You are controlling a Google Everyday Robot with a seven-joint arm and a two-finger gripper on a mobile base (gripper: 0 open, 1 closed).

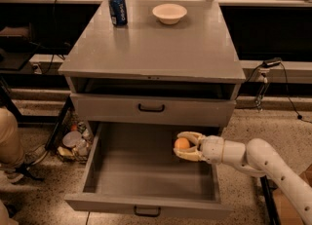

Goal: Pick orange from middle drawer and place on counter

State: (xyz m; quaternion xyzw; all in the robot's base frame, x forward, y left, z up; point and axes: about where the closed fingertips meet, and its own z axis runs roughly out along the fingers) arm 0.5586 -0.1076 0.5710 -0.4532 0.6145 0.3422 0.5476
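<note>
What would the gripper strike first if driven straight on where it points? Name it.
Holding the small round orange, the gripper points across the grey metal middle drawer; probably its far side wall, depth unclear.

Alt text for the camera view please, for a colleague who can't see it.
The gripper is shut on the orange inside the open middle drawer, at its right side. On the counter above stand a blue soda can and a white bowl.
</note>
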